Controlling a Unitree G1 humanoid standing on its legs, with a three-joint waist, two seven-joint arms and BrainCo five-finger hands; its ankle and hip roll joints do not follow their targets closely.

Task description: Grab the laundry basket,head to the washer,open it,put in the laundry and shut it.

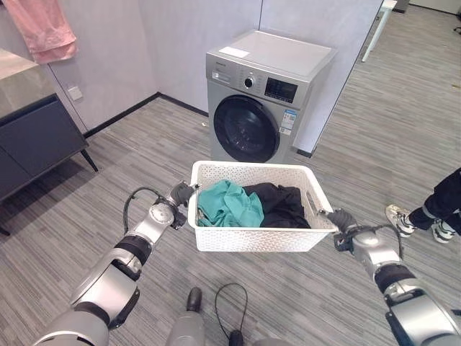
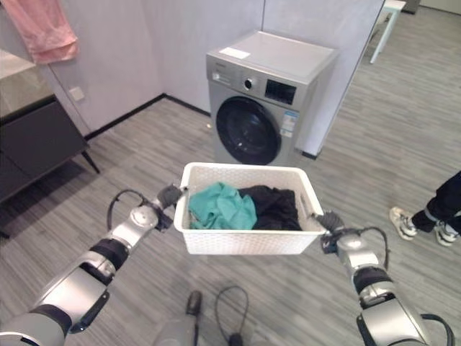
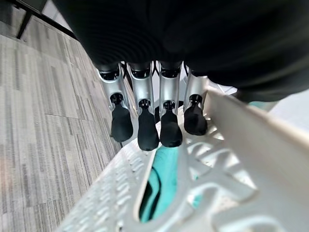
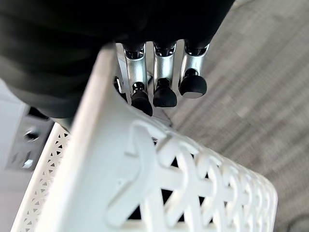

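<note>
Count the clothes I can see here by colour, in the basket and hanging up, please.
Teal garment, in the white basket: 1
Black garment, in the basket: 1
Pink garment, hanging at upper left: 1
Total: 3

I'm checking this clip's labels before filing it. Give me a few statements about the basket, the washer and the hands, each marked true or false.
1. The washer door is open. False: its round door is shut.
2. The basket holds a teal cloth and a black cloth. True.
3. The left hand and right hand grip opposite ends of the basket. True.
4. The basket rests on the washer's top. False: it is held up in front of the washer, above the floor.
5. A person's shoes show at the robot's right. True.
</note>
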